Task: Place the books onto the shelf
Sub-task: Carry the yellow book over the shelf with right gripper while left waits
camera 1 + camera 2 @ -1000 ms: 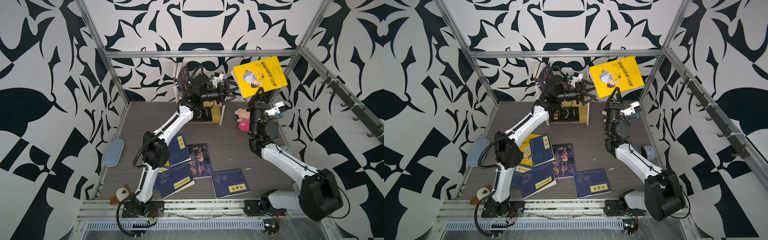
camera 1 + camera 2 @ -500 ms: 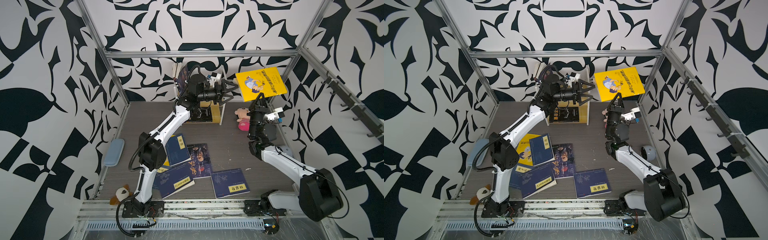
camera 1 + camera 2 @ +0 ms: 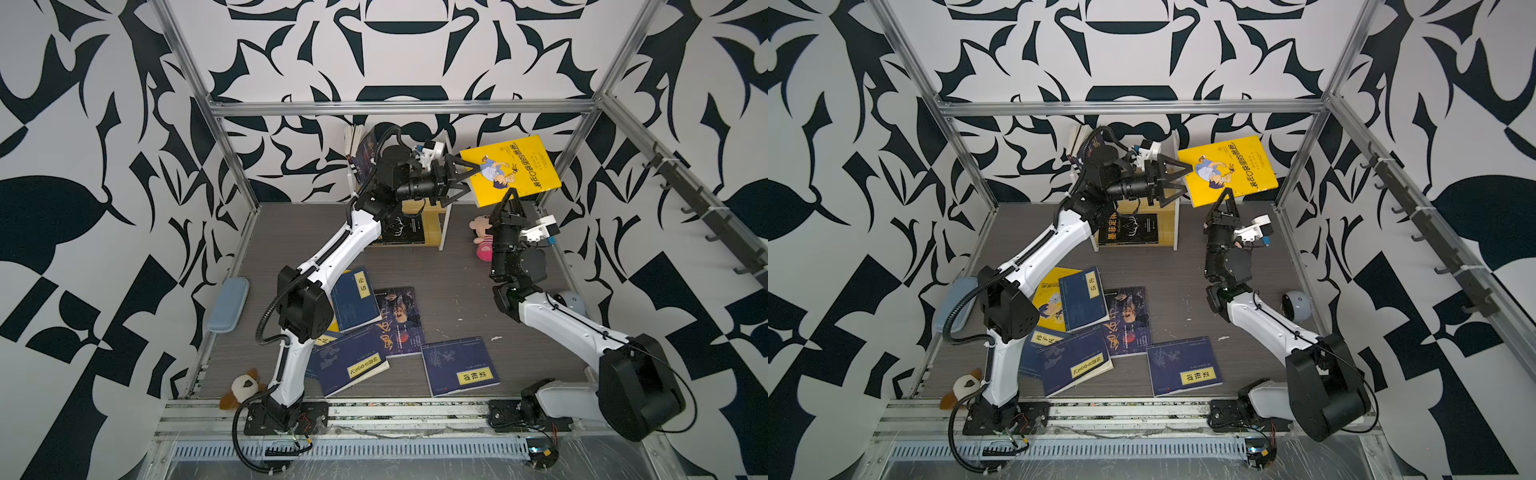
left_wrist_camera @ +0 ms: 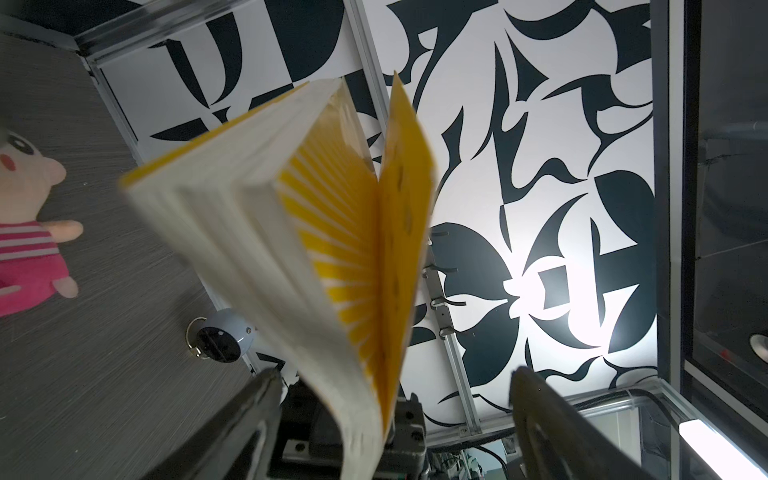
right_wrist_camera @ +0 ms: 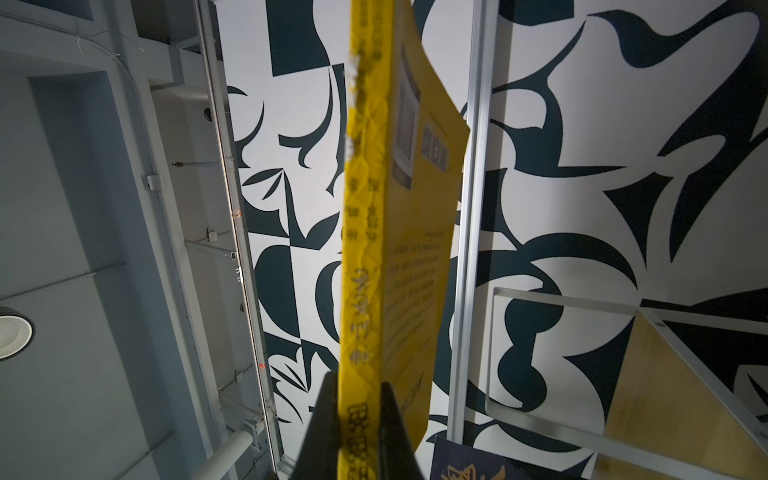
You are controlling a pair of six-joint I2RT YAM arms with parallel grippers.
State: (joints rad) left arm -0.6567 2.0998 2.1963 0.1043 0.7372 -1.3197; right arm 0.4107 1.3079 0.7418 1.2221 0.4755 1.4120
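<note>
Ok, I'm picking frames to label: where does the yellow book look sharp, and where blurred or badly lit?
Left wrist view: the yellow book is blurred, glare on the wall behind. Right wrist view: spine fairly sharp, dim. Both top views: cover crisp, evenly lit.

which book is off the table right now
The bright yellow cartoon-cover book, held in the air by the right pincer shut on its spine. All other books lie flat on the table or sit in the shelf.
</note>
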